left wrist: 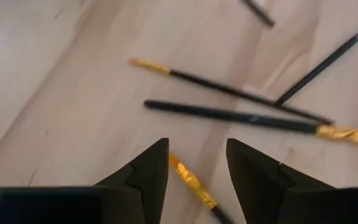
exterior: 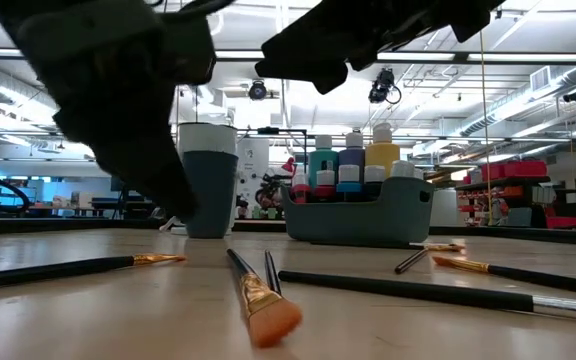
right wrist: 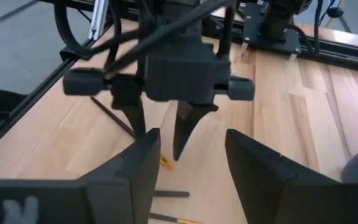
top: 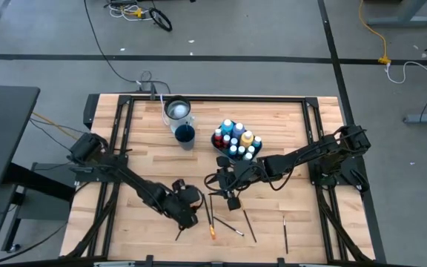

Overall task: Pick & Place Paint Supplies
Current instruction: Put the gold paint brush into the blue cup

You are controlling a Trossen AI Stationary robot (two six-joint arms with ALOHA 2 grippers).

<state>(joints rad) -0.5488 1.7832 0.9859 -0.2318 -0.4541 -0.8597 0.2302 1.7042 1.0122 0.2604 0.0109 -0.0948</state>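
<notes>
Wooden tabletop, lower centre of high view: brushes scattered flat | light, thin, stiff (prone to roll), take mid-handle | left claw open, empty, over a brush | right claw open, empty | bottles in tray

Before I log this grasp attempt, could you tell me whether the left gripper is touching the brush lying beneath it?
Apart. In the left wrist view the left gripper stands open, and the brush lies on the wood in the gap between its fingers, touching neither.
</notes>
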